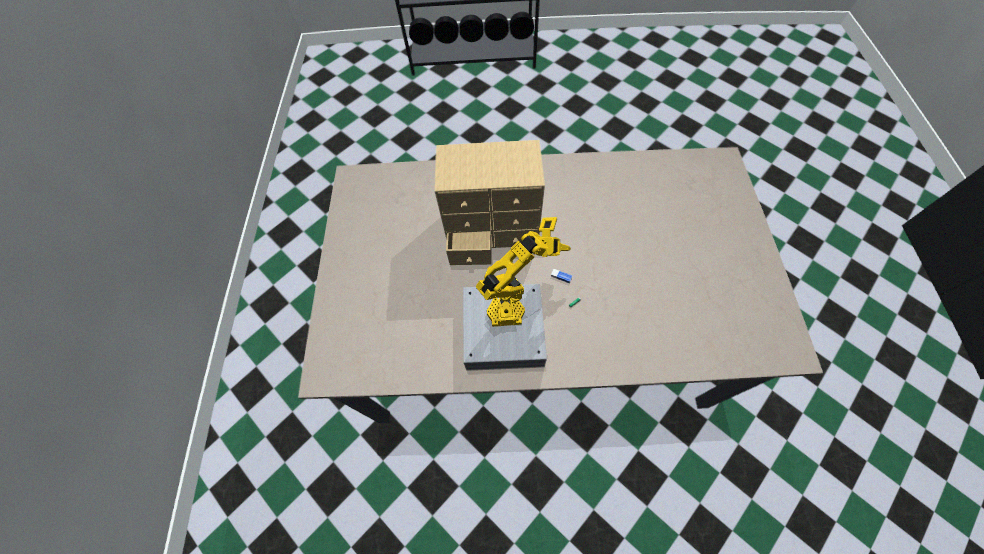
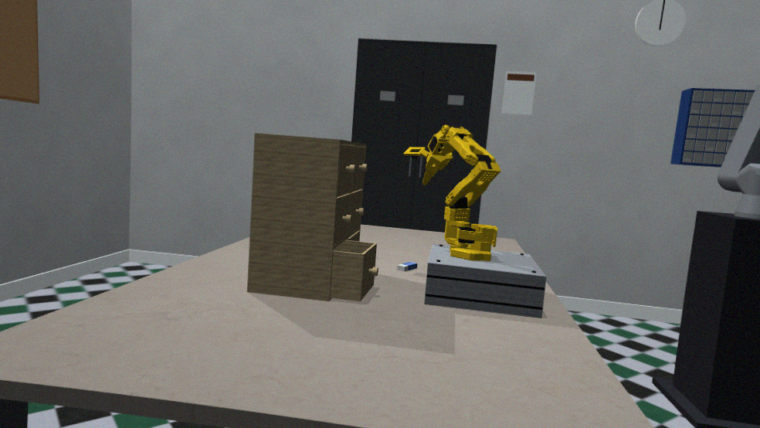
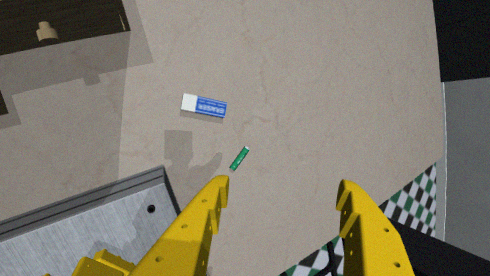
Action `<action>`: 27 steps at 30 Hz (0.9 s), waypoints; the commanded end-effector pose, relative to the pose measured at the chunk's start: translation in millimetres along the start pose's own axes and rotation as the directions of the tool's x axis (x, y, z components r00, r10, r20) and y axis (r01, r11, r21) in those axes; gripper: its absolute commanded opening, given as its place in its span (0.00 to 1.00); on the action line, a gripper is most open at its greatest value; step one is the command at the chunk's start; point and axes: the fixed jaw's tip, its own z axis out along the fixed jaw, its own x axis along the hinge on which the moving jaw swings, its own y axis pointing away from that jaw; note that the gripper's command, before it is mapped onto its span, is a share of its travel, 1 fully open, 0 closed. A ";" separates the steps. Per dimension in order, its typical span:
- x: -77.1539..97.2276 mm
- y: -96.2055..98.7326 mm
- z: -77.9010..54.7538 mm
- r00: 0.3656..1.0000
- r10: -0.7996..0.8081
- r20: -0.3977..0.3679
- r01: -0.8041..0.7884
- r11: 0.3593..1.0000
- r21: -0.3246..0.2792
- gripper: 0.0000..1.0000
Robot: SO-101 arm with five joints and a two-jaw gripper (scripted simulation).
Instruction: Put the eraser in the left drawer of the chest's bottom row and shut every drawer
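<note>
The blue and white eraser (image 1: 561, 275) (image 2: 407, 266) (image 3: 204, 105) lies flat on the table, to the right of the chest's front. My gripper (image 1: 566, 247) (image 2: 425, 182) (image 3: 285, 182) is open and empty, high above the table near the eraser. The wooden chest (image 1: 488, 165) (image 2: 292, 218) has two columns of three drawers. Its bottom left drawer (image 1: 468, 258) (image 2: 353, 273) is pulled out, and the part of its inside that shows in the top view is empty. The other drawers look shut; the bottom right one is partly hidden behind the arm in the top view.
A small green stick-like thing (image 1: 574, 302) (image 3: 239, 158) lies on the table (image 1: 674, 275) (image 2: 212, 351) nearer the front than the eraser. The arm stands on a grey base block (image 1: 504, 347) (image 2: 483, 292) (image 3: 75, 215) in front of the chest.
</note>
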 end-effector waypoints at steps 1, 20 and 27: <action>-2.3 -4.9 11.7 0.993 -0.115 -0.036 0.114 0.993 -0.039 0.27; 8.5 0.0 76.0 0.800 -0.598 -0.055 0.556 0.772 -0.308 0.27; 15.9 5.5 95.9 0.706 -0.709 -0.008 0.651 0.653 -0.386 0.27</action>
